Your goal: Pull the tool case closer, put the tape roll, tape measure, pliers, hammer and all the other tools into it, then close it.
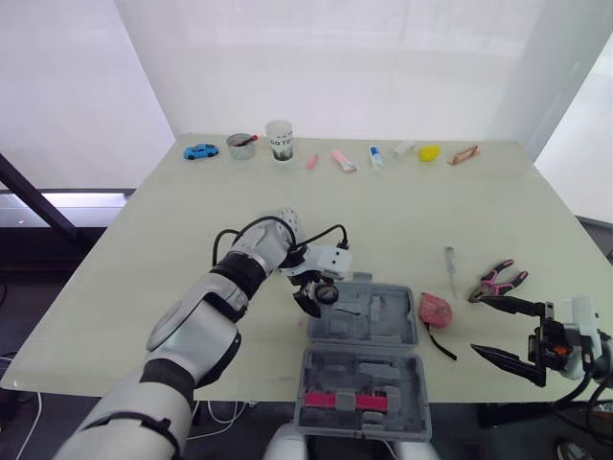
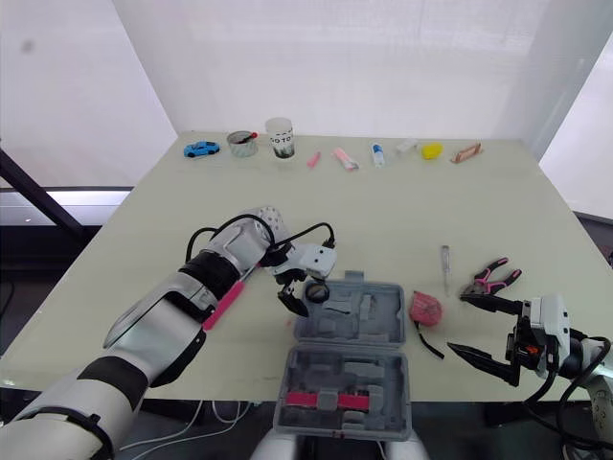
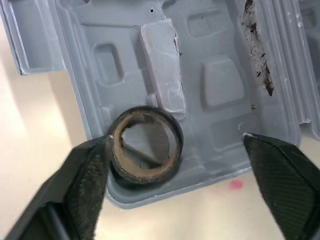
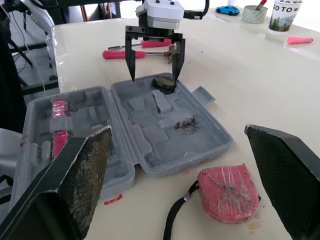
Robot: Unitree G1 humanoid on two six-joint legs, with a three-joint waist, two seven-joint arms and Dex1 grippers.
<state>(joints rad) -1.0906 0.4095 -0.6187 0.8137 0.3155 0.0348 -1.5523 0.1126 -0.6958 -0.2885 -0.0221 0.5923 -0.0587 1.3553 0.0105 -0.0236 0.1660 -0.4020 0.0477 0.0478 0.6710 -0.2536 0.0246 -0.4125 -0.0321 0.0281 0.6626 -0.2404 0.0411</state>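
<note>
We see the tool case [image 1: 383, 321] lying open at the near edge of the pale, smooth tabletop [image 1: 402, 211], a grey moulded plastic shell with shallow rounded recesses and a dark grimy scuff [image 4: 182, 125] in its far half. The tape roll [image 3: 142, 174], a black ring around a brown cardboard core, sits in a corner recess of that far half. Our left jaws stand spread wide over it, gripping nothing, though one rough black finger [image 3: 90, 185] is right against the roll's side. The near half holds a pink strip [image 1: 347, 400] whose shape we cannot make out. The tape measure [image 4: 227, 192], a rounded, scuffed red body with a black strap, rests on the tabletop just beside the case's right side. Further right lie the pliers [image 1: 498, 280], pink and black in the handles, and a thin screwdriver [image 1: 450, 268]. Our right jaws hang wide apart and empty over the right part of the tabletop, their fingers [image 4: 80, 175] coarse-textured. Two long pink-handled tools [image 4: 131, 53] lie to the left of the case, their heads partly hidden.
</note>
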